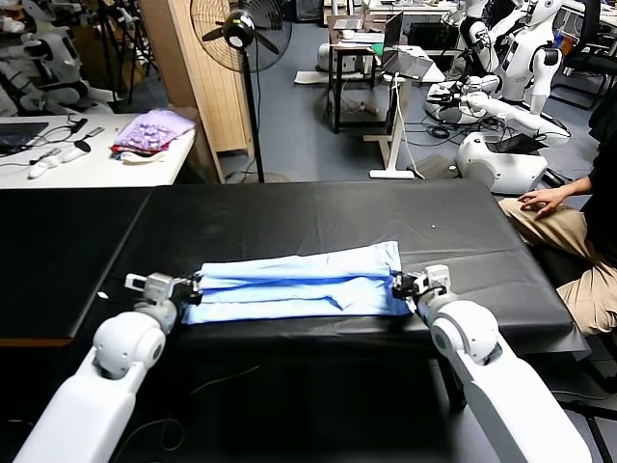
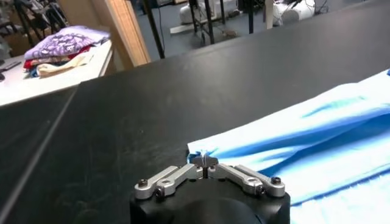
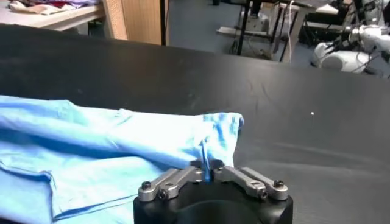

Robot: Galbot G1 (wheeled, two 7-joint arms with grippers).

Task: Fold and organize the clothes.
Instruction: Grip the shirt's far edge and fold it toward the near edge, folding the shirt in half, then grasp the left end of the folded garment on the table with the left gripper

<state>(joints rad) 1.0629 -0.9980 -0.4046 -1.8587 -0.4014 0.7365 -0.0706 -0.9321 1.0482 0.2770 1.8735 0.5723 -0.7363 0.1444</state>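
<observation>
The pale sky-blue T-shirt lies folded into a long band across the front of the black table. My left gripper is at the band's left end, shut on a pinch of the shirt's edge. My right gripper is at the band's right end, opening around a fold of the shirt. The shirt spreads away from each gripper in the left wrist view and in the right wrist view.
A white side table at the back left holds a lavender-purple cloth pile. A standing fan and a wooden panel stand behind the table. A seated person is at the right.
</observation>
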